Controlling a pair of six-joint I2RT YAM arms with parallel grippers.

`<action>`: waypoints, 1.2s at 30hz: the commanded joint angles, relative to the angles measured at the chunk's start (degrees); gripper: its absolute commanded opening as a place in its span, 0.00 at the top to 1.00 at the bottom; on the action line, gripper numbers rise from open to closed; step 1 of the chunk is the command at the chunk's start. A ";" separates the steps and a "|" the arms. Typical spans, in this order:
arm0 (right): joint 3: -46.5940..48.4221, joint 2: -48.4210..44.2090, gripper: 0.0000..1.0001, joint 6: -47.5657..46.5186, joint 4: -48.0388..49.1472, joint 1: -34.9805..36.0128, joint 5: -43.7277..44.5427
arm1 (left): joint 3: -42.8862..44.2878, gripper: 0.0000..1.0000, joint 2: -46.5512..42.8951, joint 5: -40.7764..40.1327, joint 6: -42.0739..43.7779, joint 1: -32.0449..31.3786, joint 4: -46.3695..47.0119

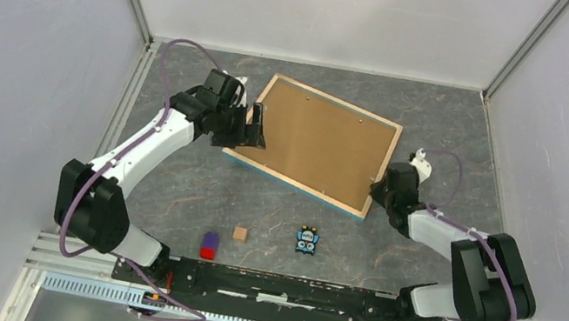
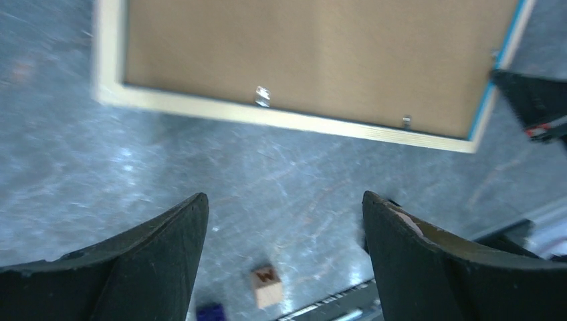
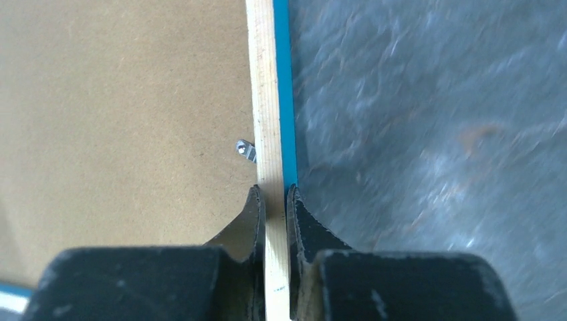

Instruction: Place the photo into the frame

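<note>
Where the top external camera looks down on the bench [image 1: 272, 211], the frame [image 1: 295, 183] lies back-up toward the far middle, turned askew, its light wood rim showing around a brown backing board [image 1: 319, 142]. The left gripper [image 1: 257, 126] stands at the frame's left end with its fingers spread and nothing between them. The right gripper [image 1: 378, 186] sits on the frame's right rim near the near corner. Nearer the arm bases, well apart from the frame, lie a purple and red block [image 1: 209, 244], a small wooden cube [image 1: 240, 233] and a small blue toy [image 1: 307, 241].

In the left wrist view, the left gripper [image 2: 284, 199] hangs released above bare bench. The frame [image 2: 294, 120] and backing board [image 2: 314, 53] lie beyond its tips. The wooden cube [image 2: 266, 284] lies below, between the two fingers.

In the right wrist view, the right gripper [image 3: 274, 194] is clenched on the frame [image 3: 267, 100], one finger on the wood rim's inner side and the other on the blue outer edge. A small metal tab [image 3: 246, 150] sits on the backing board [image 3: 120, 100] just beside the rim.
</note>
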 commanded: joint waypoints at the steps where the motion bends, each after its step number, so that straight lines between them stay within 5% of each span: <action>1: -4.41 -3.84 0.83 17.51 -0.10 6.79 3.25 | -4.76 0.10 -3.42 9.15 -13.22 -0.31 5.95; 4: -4.73 -4.74 0.58 19.02 3.32 11.93 2.17 | -12.81 0.10 -6.44 11.69 -24.93 -0.40 13.79; 9: -4.88 -5.21 0.39 12.41 10.07 15.89 -5.38 | -26.01 0.12 -8.57 11.35 -42.54 -1.85 29.80; 14: -4.74 -10.04 0.38 2.83 6.09 15.94 -5.48 | -25.89 0.13 -4.16 3.35 -47.77 -6.82 31.03; 25: -0.13 -22.77 0.32 -10.05 -10.65 15.81 13.86 | -24.18 0.29 6.19 -10.30 -62.45 -13.72 30.86; 30: -0.22 -23.99 0.31 -12.88 -10.64 15.54 14.97 | -16.62 0.34 13.92 -10.24 -58.10 -13.81 23.71; 36: 2.24 -22.99 0.31 -16.15 -12.54 14.64 17.58 | -11.88 0.62 19.21 -12.89 -49.79 -13.52 13.63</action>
